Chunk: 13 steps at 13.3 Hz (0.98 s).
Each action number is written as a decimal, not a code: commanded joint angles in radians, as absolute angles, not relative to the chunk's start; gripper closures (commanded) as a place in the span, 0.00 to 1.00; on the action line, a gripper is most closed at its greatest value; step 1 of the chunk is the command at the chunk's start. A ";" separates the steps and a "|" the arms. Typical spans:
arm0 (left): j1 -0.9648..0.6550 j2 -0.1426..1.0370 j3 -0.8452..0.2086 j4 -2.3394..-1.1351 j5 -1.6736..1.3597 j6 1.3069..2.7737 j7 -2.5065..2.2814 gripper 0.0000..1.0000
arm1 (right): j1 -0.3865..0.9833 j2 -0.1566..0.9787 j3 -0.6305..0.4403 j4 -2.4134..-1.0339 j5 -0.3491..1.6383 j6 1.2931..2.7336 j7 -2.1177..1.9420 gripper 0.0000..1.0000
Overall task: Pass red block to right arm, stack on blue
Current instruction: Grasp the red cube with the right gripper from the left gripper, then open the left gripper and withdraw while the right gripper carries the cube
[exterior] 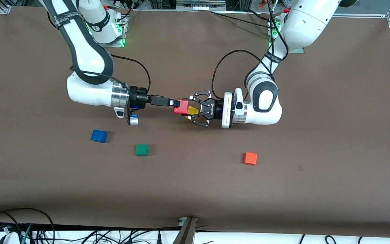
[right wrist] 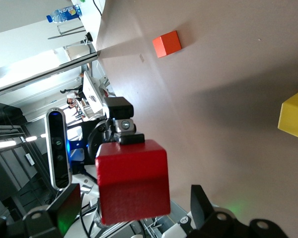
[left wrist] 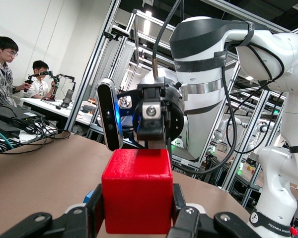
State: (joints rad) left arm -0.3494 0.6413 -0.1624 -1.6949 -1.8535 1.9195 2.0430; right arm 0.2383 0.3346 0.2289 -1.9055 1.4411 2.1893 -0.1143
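The red block (exterior: pixel 181 106) was up in the air over the middle of the table (exterior: pixel 333 142), clamped in the left gripper (exterior: pixel 189 108), whose wide black claw pressed two of its side faces; the right gripper (exterior: pixel 175 103) had its slim fingers spread about the block's free end but not yet pinching it, one finger seen above the block in the left wrist view; the hand-over looked about half made. A yellow block (exterior: pixel 192 110) lay on the table just under the left claw; the blue block (exterior: pixel 99 136) sat nearer the camera toward the right arm's end, the green block (exterior: pixel 141 149) beside it, the orange block (exterior: pixel 250 158) well apart toward the left arm's end. The red cube looked light and stiff, likely painted wood or plastic with flat, fairly smooth faces; it should bear a firm squeeze without harm but might slip or twist if caught by an edge; the right fingers would do best to close flat on the two faces the claw left bare, near the middle; release by the left ought to wait until that hold was sure.
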 commanded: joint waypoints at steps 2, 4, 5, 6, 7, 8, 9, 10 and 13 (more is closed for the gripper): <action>-0.342 0.655 -0.172 -1.672 -1.873 1.901 2.063 1.00 | 0.239 0.339 0.233 -1.901 1.471 2.207 -0.155 0.43; -0.338 0.655 -0.172 -1.672 -1.873 1.901 2.060 1.00 | 0.241 0.339 0.233 -1.901 1.471 2.218 -0.160 0.75; -0.336 0.653 -0.172 -1.672 -1.873 1.901 2.057 1.00 | 0.241 0.337 0.233 -1.899 1.471 2.220 -0.167 0.84; -0.333 0.652 -0.172 -1.672 -1.873 1.899 2.053 1.00 | 0.241 0.337 0.233 -1.895 1.471 2.220 -0.167 0.88; -0.333 0.649 -0.172 -1.674 -1.870 1.890 2.034 1.00 | 0.241 0.337 0.233 -1.887 1.471 2.220 -0.166 0.89; -0.331 0.647 -0.172 -1.675 -1.868 1.875 2.008 1.00 | 0.241 0.336 0.233 -1.885 1.471 2.218 -0.166 0.90; -0.330 0.646 -0.172 -1.675 -1.868 1.864 1.985 1.00 | 0.239 0.333 0.232 -1.885 1.470 2.214 -0.167 0.90; -0.324 0.644 -0.170 -1.675 -1.867 1.858 1.958 0.19 | 0.238 0.331 0.230 -1.885 1.470 2.210 -0.166 0.90; -0.289 0.623 -0.147 -1.677 -1.803 1.789 1.899 0.00 | 0.233 0.327 0.218 -1.884 1.434 2.210 -0.166 0.90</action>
State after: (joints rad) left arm -0.3218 0.6455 -0.1551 -1.6752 -1.8456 1.8308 1.9480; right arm 0.2377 0.3346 0.2241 -1.8864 1.4464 2.2017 -0.1502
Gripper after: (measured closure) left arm 0.203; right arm 0.427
